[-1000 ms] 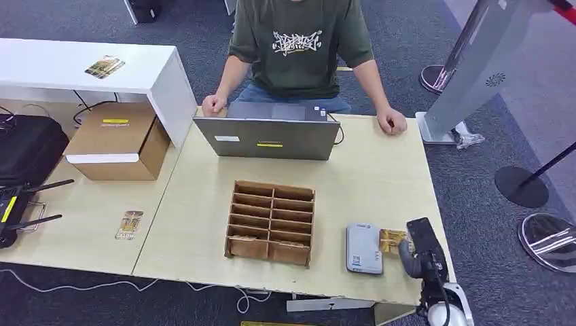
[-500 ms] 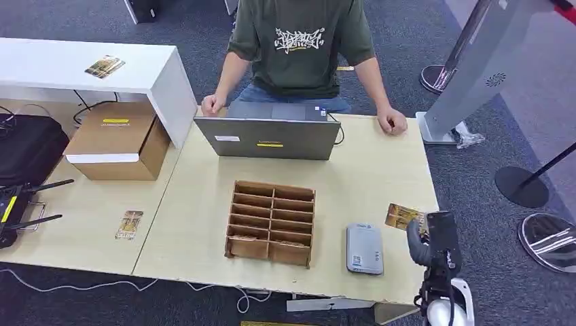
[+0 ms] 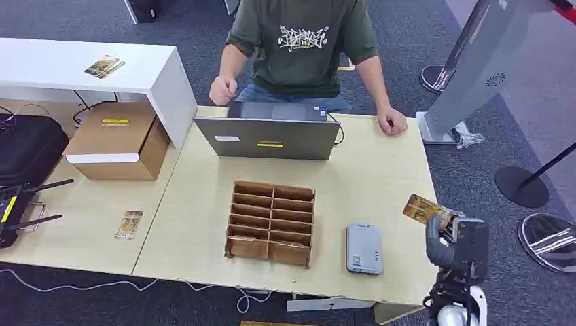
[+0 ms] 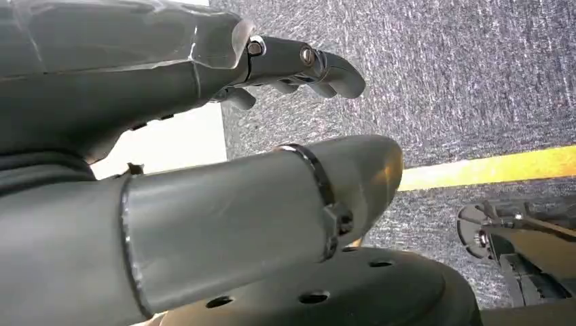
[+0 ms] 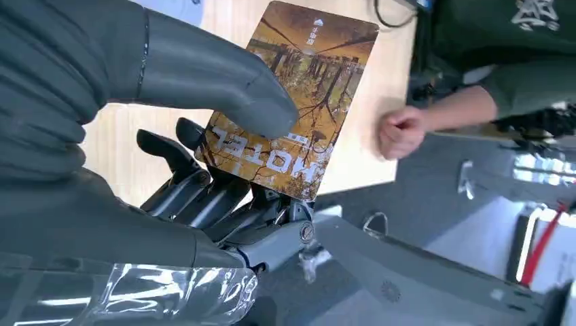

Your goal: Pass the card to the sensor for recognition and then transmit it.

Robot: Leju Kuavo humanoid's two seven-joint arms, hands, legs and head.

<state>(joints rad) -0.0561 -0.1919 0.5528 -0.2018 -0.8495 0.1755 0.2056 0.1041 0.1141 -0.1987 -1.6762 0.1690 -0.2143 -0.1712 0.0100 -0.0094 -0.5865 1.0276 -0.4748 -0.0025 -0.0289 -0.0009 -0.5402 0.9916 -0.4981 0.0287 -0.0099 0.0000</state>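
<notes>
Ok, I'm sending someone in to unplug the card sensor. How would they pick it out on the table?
Start at the light wooden table with the open laptop at its far side. In front of the laptop stands a brown compartment organizer; the card sensor lies flat just to its right, near the front edge. It is the only small grey rounded-corner box there.

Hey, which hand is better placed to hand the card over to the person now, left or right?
Right. The right hand already pinches the card, raised off the table's right edge, on the side of the person's resting hand. The left hand hangs low over the floor, holding nothing.
</notes>
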